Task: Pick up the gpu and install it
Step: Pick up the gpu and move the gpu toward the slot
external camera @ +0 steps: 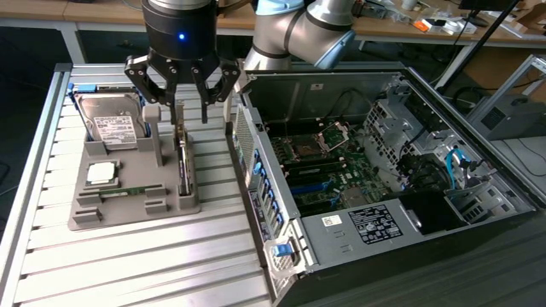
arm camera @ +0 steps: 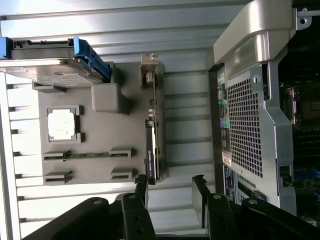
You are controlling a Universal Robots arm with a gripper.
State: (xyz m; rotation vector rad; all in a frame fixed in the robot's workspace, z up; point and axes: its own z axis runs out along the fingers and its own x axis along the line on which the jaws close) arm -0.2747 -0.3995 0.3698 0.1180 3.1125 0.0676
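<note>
No text is legible anywhere

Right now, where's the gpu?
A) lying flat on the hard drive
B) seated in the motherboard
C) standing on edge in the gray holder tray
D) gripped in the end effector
C: the gpu stands on edge in the gray holder tray, with the open end effector over it.

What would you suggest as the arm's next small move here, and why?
Probably lower the pincer straight down over the gpu. Its jaws stand open above the card, which stands on edge in the grey holder, not yet gripped; in the wrist view it lies between the fingers, nearer one.
</note>
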